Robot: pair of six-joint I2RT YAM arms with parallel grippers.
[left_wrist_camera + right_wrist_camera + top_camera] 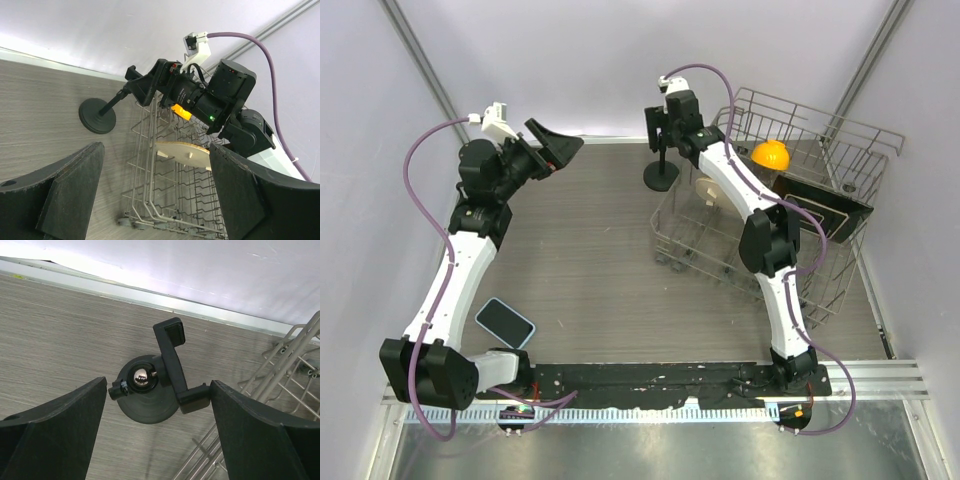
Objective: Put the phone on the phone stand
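Phone (505,322) near left by the left arm's base (425,370), long axis slanting near-right.
Both pincers gape empty: left pincer (552,148) far left, right pincer (657,122) over the phone stand (661,176).

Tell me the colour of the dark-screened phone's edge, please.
Light blue on the phone; top external view.

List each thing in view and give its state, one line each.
Phone, lying flat, screen up, untouched.
Stand, upright, clamp empty.
Rack, loaded: orange item, dark board, wooden piece.
Left pincer, open, empty.
Right pincer, open, above the stand.
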